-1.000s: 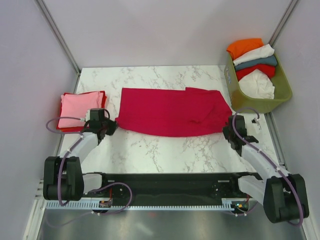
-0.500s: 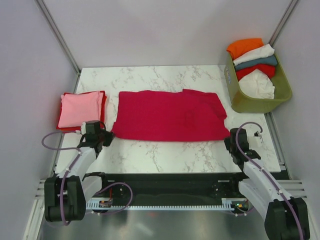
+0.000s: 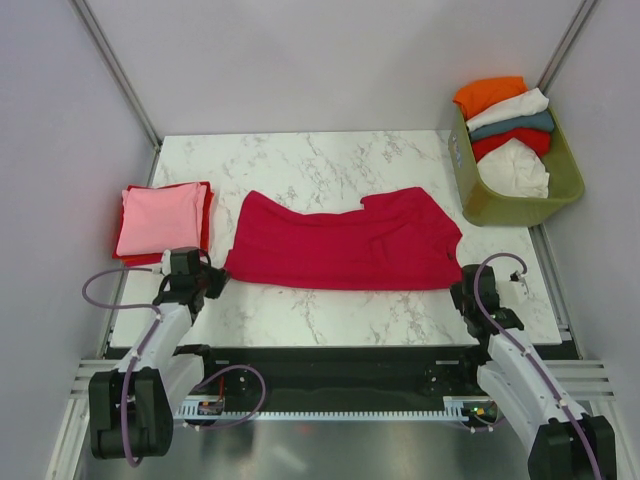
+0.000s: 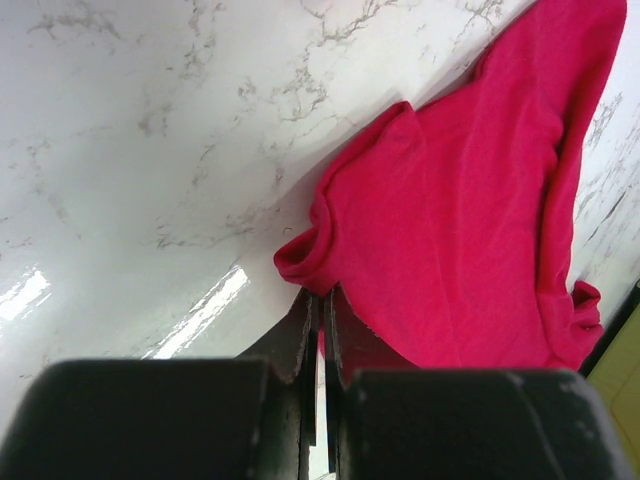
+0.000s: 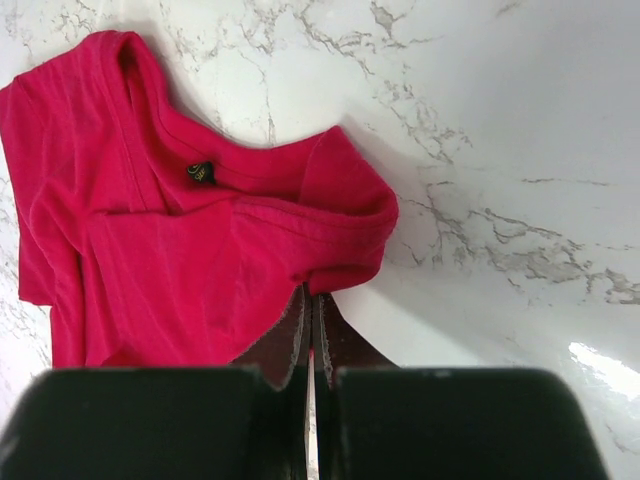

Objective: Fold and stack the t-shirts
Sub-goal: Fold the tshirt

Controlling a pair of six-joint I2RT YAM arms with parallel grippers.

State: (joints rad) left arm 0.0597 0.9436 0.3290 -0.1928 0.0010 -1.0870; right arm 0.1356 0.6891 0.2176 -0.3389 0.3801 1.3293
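The spread t-shirt (image 3: 345, 245) was coloured plain crimson. The surface (image 3: 300, 160) was patterned as grey-veined white marble, and the basket (image 3: 515, 210) was coloured olive-green.

Two arms are bolted to the black base rail (image 3: 340, 365): the left arm (image 3: 160, 325) at its left end, the right arm (image 3: 525, 365) at its right end. Each has pale grey link shells, bulky black joint housings and a looping purple cable (image 3: 86, 288) (thin, glossy). Black wedge-shaped fingers (image 4: 290, 340) taper from blocky black mounts.

Red shirt (image 3: 207, 210) under pink one (image 3: 158, 218), L side: only edges show. Teal shirt (image 3: 530, 124) in far-R basket (image 3: 505, 212) mostly covered. Collar label (image 5: 201, 172) on crimson shirt (image 3: 340, 240) too small to read.
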